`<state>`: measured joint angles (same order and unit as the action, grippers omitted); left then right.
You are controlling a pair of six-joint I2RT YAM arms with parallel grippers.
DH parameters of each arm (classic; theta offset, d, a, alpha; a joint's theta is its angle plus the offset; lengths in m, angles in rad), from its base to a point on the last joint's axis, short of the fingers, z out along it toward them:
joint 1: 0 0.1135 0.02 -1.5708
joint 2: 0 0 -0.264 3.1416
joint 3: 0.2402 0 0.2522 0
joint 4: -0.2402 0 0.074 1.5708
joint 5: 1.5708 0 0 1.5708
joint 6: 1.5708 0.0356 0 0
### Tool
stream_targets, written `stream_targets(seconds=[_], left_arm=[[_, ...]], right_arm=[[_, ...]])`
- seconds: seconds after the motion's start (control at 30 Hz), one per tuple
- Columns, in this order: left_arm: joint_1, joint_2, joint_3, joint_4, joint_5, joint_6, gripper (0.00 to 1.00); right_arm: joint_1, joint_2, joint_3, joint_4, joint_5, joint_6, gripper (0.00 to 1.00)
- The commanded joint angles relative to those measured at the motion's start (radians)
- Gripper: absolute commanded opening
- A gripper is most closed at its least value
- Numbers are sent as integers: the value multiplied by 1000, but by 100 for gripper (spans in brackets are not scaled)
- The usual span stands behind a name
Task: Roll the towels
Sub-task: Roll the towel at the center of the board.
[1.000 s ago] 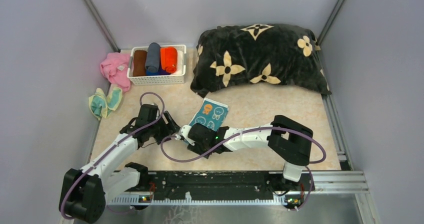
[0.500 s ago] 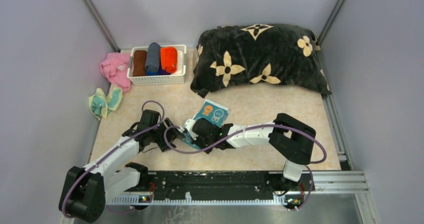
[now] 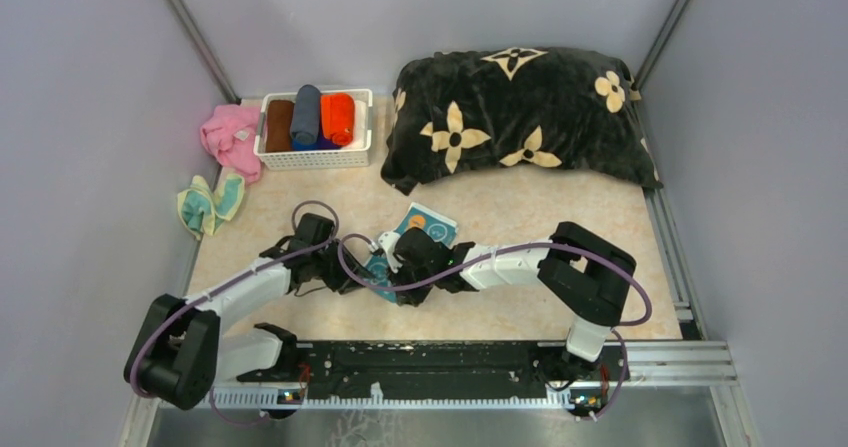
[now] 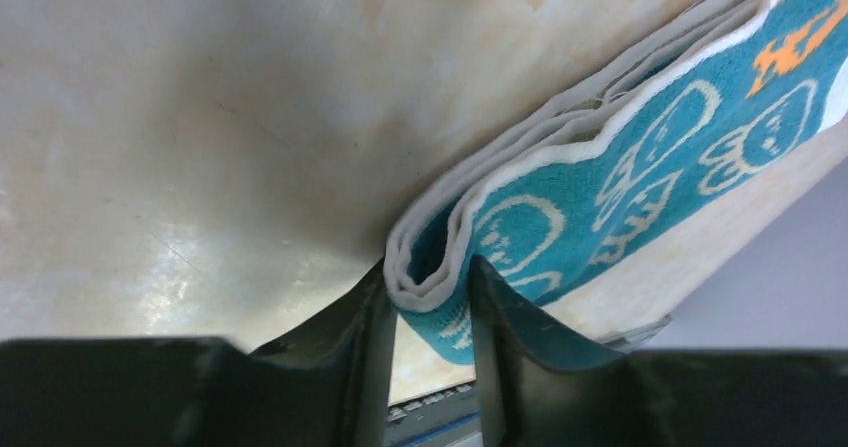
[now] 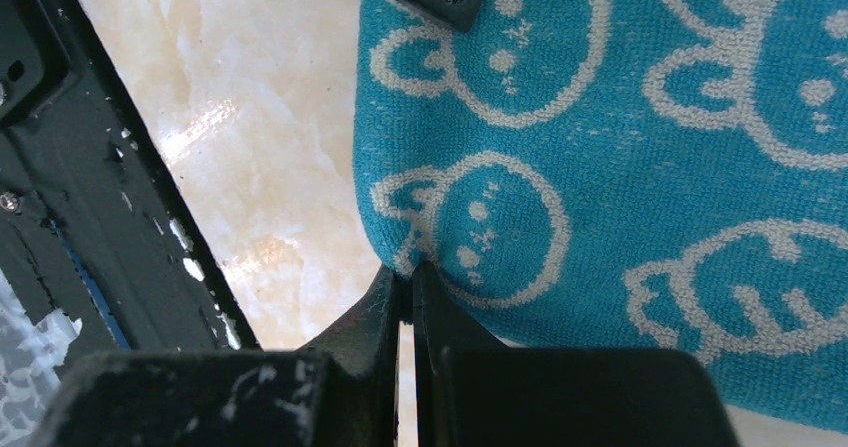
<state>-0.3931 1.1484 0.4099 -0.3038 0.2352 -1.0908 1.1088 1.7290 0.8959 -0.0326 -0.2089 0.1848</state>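
The teal towel [image 3: 425, 226] with pale circle print lies mid-table, its near end folded over. My left gripper [image 3: 362, 269] is closing on that rolled near edge; the left wrist view shows the white-edged fold [image 4: 440, 267] between the jaws. My right gripper [image 3: 392, 263] is shut on the teal towel [image 5: 640, 167] at its near corner, right beside the left one. The pale yellow towel with teal patches [image 3: 208, 202] lies crumpled at the left edge. An orange-red towel [image 3: 338, 118] sits rolled in the white basket [image 3: 312, 157].
The big black cushion with cream flowers [image 3: 520, 117] fills the back right. A pink cloth [image 3: 230, 137] lies left of the basket, which also holds a brown roll and a blue-grey roll. The black rail [image 3: 430, 362] runs along the near edge.
Both grippers have moved only a little; the teal towel looks about the same as before.
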Motion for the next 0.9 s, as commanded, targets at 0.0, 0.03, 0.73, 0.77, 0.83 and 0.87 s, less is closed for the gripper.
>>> stream_targets(seconds=[0.0, 0.03, 0.73, 0.77, 0.83, 0.87], left_arm=[[-8, 58, 19, 17, -97, -18, 31], [-8, 63, 21, 18, -104, -17, 25], [-7, -374, 0, -246, -161, 165, 70], [-7, -402, -17, -238, -141, 166, 70], [-7, -451, -61, -199, -100, 180, 69], [-7, -469, -82, -184, -88, 180, 68]], right_arm=[[3, 12, -37, -10, -55, 25, 0], [1, 8, -41, -4, -61, 29, 0], [-245, 111, -197, 473, -600, 425, 0], [-255, 119, -201, 488, -610, 442, 0], [-271, 133, -209, 519, -628, 472, 0], [-276, 138, -213, 533, -637, 488, 0]])
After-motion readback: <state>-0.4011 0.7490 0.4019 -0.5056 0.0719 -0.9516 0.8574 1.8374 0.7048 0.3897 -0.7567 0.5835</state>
